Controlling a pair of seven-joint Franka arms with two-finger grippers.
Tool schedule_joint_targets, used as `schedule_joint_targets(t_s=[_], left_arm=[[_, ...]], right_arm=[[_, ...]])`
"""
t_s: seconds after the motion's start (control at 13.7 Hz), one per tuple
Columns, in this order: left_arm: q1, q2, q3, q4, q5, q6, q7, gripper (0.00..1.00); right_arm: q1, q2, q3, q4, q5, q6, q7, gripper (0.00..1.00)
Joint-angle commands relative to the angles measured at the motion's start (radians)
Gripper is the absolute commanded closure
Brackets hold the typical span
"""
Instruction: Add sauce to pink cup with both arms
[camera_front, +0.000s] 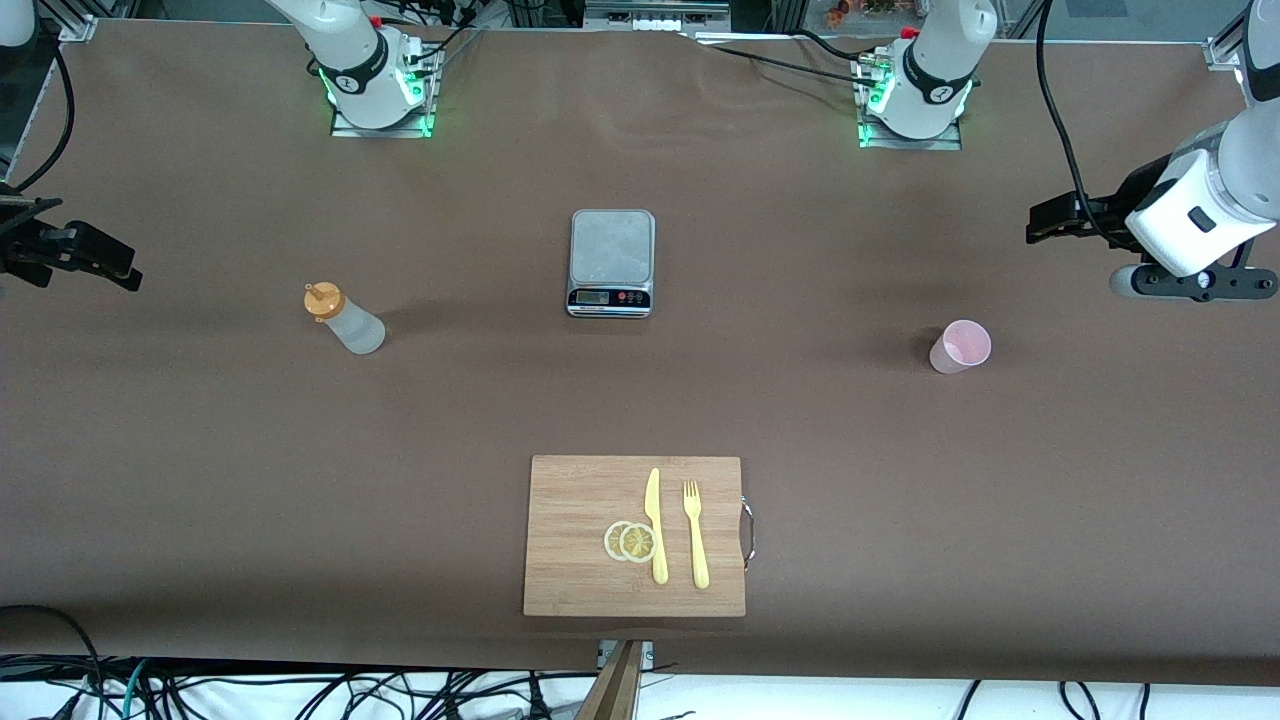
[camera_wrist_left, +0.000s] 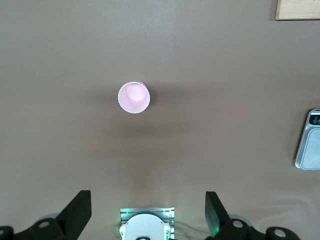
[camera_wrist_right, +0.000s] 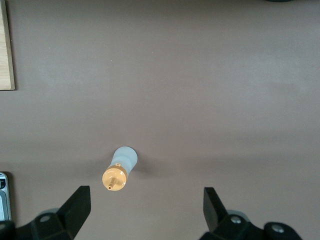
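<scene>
The sauce, a whitish squeeze bottle with an orange cap, stands on the brown table toward the right arm's end. The pink cup stands upright toward the left arm's end. My right gripper hangs open high over the table's end, off to the side of the bottle. The right wrist view shows the bottle from above, apart from the open right gripper. My left gripper hangs open high over the table's other end. In the left wrist view the cup lies well clear of that gripper.
A kitchen scale sits mid-table between bottle and cup. Nearer the front camera lies a wooden cutting board with a yellow knife, a fork and lemon slices. Cables hang off the table's front edge.
</scene>
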Motion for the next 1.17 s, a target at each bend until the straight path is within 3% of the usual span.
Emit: schedule_joint_targets(t_s=[0.0, 0.44, 0.66, 1.1], left_arm=[[-0.002, 0.01, -0.002, 0.019, 0.013, -0.01, -0.002, 0.0], [0.032, 0.044, 0.004, 0.019, 0.012, 0.001, 0.01, 0.0], [0.081, 0.091, 0.007, -0.011, 0.019, 0.086, 0.102, 0.0], [0.119, 0.11, 0.026, -0.252, 0.033, 0.367, 0.193, 0.0]], right_arm=[[-0.002, -0.001, 0.001, 0.002, 0.003, 0.005, 0.014, 0.0], [-0.002, -0.001, 0.001, 0.002, 0.006, 0.009, 0.014, 0.0], [-0.002, -0.001, 0.001, 0.002, 0.008, 0.007, 0.014, 0.0], [-0.002, -0.001, 0.001, 0.002, 0.008, 0.007, 0.014, 0.0]])
